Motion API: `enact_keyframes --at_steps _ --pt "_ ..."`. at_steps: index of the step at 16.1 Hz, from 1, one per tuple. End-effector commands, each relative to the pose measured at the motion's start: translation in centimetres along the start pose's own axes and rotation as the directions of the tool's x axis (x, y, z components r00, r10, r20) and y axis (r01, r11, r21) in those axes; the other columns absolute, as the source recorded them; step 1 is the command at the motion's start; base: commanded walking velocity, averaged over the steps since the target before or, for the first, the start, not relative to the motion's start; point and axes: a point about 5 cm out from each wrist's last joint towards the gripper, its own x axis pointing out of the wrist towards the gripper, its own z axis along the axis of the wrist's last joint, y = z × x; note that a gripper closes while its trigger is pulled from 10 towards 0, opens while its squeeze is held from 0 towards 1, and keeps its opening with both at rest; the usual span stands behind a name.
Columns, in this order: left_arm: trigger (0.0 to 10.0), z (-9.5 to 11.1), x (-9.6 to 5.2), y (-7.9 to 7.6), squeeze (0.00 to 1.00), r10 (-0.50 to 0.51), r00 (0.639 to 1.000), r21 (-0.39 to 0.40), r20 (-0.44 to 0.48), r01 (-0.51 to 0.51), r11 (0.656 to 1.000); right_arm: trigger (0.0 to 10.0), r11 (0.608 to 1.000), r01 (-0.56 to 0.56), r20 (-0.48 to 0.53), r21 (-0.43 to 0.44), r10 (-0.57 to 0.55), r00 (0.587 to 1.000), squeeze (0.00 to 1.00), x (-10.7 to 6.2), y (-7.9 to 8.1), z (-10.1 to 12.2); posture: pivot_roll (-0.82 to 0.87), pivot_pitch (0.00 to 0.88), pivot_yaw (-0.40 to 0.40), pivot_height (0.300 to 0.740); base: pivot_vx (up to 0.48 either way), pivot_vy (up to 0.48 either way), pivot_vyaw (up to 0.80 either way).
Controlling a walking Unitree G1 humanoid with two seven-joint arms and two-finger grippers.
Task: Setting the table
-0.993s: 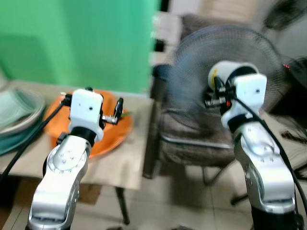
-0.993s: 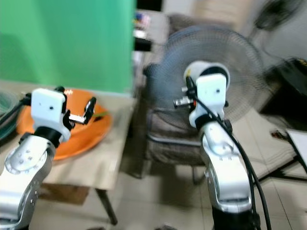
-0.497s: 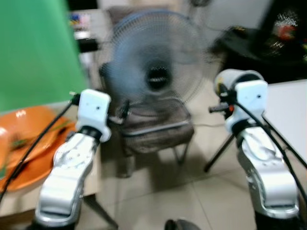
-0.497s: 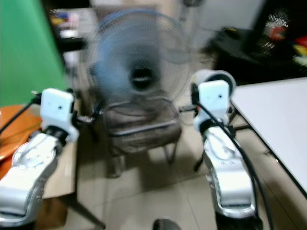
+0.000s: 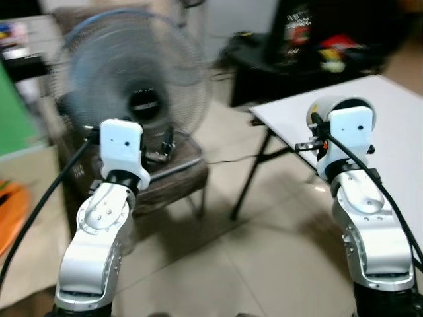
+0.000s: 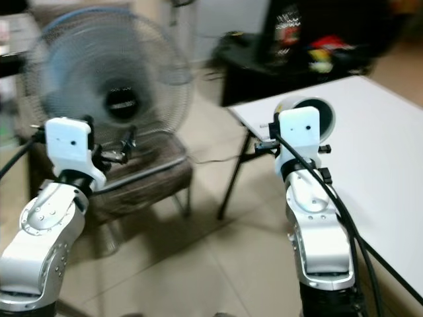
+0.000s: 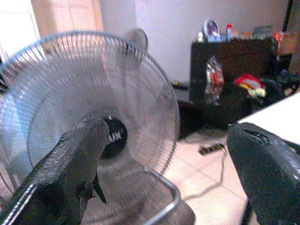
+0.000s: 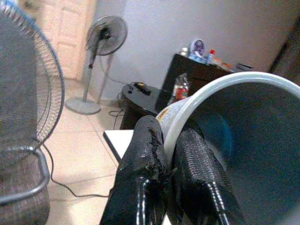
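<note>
My right gripper (image 8: 168, 136) is shut on the rim of a bowl (image 8: 243, 136), white outside and blue inside, one finger on each side of its wall. In the eye views the bowl (image 5: 322, 105) is held up at chest height, next to the corner of a white table (image 5: 396, 112). My left gripper (image 7: 166, 133) is raised on the other side, open, with nothing between its fingers (image 7: 84, 150); it points at a standing fan (image 5: 132, 86). An orange plate (image 5: 6, 211) shows at the far left edge on a beige table (image 5: 30, 178).
A brown chair (image 5: 172, 178) stands before the fan, just ahead of my left arm. A dark cabinet (image 5: 310, 46) with assorted items is at the back. A tiled floor (image 5: 251, 251) lies open between the chair and the white table's black legs (image 5: 248, 178).
The whole view has swung to the right: the green wall and orange plate slid off to the left and the white table came into view. Both grippers hold as before.
</note>
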Motion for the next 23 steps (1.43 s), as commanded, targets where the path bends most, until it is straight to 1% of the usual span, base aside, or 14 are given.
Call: enact_keyframes --at_steps 1,2,3,4,5,6,7,8,11,12,14,15,18,23 --pt "10.0 -0.4 -0.1 0.6 0.00 0.046 0.999 0.019 -0.018 -0.046 0.999 10.0 0.999 -0.007 0.026 0.033 0.006 1.000 0.00 0.1 0.4 0.3 0.15 0.000 -0.068 0.740 0.000 0.000 -0.80" --pt "10.0 -0.6 0.1 0.9 0.00 0.034 0.999 0.013 -0.029 -0.033 0.999 10.0 0.999 -0.001 0.026 0.051 -0.001 1.000 0.00 0.2 0.6 0.3 0.15 0.000 -0.064 0.740 0.000 0.000 -0.80" --pt "10.0 -0.7 0.3 1.2 0.00 0.026 0.999 0.027 -0.036 -0.025 0.999 10.0 0.998 -0.005 0.017 0.065 0.004 1.000 0.00 0.3 0.8 0.2 0.15 0.000 -0.061 0.740 0.000 0.000 -0.80" --pt "10.0 -0.5 0.4 1.3 0.00 0.027 0.999 0.019 -0.027 -0.027 0.999 10.0 0.997 -0.008 0.014 0.070 0.007 1.000 0.00 0.3 0.8 0.2 0.15 0.000 -0.058 0.740 0.000 0.000 -0.80" --pt "10.0 -0.7 0.7 1.6 0.00 0.032 0.999 0.037 -0.035 -0.031 0.999 10.0 0.998 -0.024 0.033 0.052 0.022 0.999 0.00 0.4 0.9 0.7 0.11 0.000 -0.036 0.740 0.000 0.000 -0.80" --pt "10.0 -0.7 0.9 1.5 0.00 0.023 0.999 0.032 -0.037 -0.022 0.999 10.0 0.998 -0.037 0.048 0.047 0.035 0.998 0.00 0.3 1.1 1.1 0.10 0.000 -0.031 0.740 0.000 0.000 -0.80" --pt "10.0 -0.6 1.1 1.0 0.00 0.000 0.999 0.016 -0.032 0.000 1.000 10.0 0.997 -0.059 0.078 0.042 0.055 0.995 0.00 -0.1 1.2 1.8 0.09 0.000 -0.016 0.740 0.000 0.000 -0.80" --pt "10.0 -0.6 1.2 0.5 0.00 -0.029 0.999 0.008 -0.027 0.029 1.000 10.0 0.997 -0.067 0.087 0.043 0.063 0.994 0.00 -0.4 1.2 1.8 0.10 0.000 -0.014 0.740 0.000 0.000 -0.80" --pt "10.0 -0.6 1.2 0.1 0.00 -0.063 0.998 -0.003 -0.027 0.063 0.998 10.0 0.993 -0.048 0.042 0.112 0.044 0.998 0.00 -0.5 1.2 0.8 0.09 0.000 -0.007 0.740 0.000 0.000 -0.80" --pt "10.0 -0.7 1.3 0.2 0.00 -0.066 0.997 -0.005 -0.030 0.066 0.998 10.0 0.995 -0.068 0.034 0.079 0.066 0.997 0.00 -0.4 1.2 0.7 0.09 0.000 -0.015 0.740 0.000 0.000 0.00" --pt "10.0 -0.7 1.4 0.2 0.00 -0.064 0.997 -0.006 -0.031 0.064 0.998 10.0 0.995 -0.083 0.032 0.061 0.081 0.996 0.00 -0.5 1.2 0.7 0.09 0.000 -0.016 0.740 0.000 0.000 0.00" --pt "10.0 -0.8 1.3 0.1 0.00 -0.056 0.998 -0.009 -0.032 0.056 0.998 10.0 0.993 -0.110 0.035 0.042 0.109 0.993 0.00 -0.6 1.4 0.7 0.09 0.000 -0.033 0.740 0.000 0.000 0.00" --pt "10.0 -0.9 0.9 0.0 0.00 -0.050 0.998 -0.013 -0.029 0.050 0.999 10.0 0.989 -0.140 0.035 0.052 0.139 0.990 0.00 -0.4 1.6 0.7 0.10 0.000 -0.051 0.740 0.298 0.000 0.00" --pt "10.0 -0.8 0.9 0.0 0.00 -0.052 0.998 -0.020 -0.024 0.051 0.998 10.0 0.985 -0.163 0.019 0.050 0.162 0.987 0.00 -0.4 1.7 0.5 0.10 0.000 -0.060 0.740 0.341 0.000 0.00"
